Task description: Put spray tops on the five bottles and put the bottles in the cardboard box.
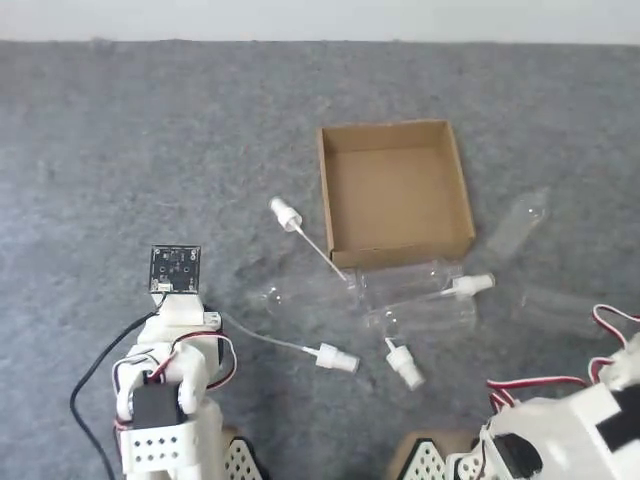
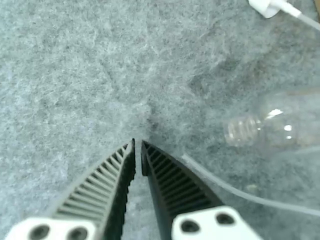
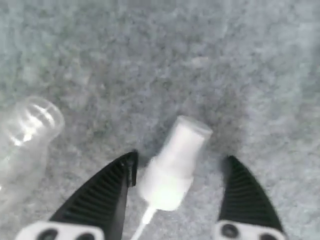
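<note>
We see right claw spread astride white plastic spray top, left claw pressed together; the off-centre top may squirt out on closing.

A grey felt mat, fuzzy and mottled, is spread across the whole surface. A pale strip is seen along its far edge. Only soft shadows are cast.

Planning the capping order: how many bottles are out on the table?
5 bottles, all lying down: one farthest left, two together along the box's near side, one right of the box, one farthest right. None seem hidden.
</note>
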Controlling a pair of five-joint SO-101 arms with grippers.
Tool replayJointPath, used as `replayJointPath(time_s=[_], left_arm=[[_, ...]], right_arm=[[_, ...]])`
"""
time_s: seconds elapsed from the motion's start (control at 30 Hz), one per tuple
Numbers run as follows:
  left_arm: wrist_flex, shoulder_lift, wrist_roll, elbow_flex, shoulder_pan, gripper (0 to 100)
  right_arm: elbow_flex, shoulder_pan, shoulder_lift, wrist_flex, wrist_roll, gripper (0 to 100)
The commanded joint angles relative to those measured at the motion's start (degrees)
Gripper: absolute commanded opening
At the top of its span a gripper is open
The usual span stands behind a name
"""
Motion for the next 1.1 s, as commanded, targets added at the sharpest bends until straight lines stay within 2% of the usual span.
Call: replayJointPath(time_s=[0.0, 0.3, 0.8, 0.9, 1.07], left_arm=[[0.3, -1.1, 0.2, -0.5, -0.3, 1], [0.3, -1.1, 0.2, -0.5, -0.3, 1], [0.3, -1.1, 0.2, -0.5, -0.3, 1], [0.3, -1.1, 0.2, -0.5, -0.3, 1], [0.3, -1.1, 0.2, -0.5, -0.3, 1]], right_arm=[[-3.7, 0.2, 2.1, -1.6, -0.1, 9.4], [-3.7, -0.5, -4.7, 1.8, -0.1, 9.1], [-3.8, -12.8, -25.8, 12.2, -0.6, 7.2], [-3.8, -19.6, -33.8, 12.7, -0.3, 3.5], [-8.7, -38.2, -47.0, 20.7, -0.8, 2.8]])
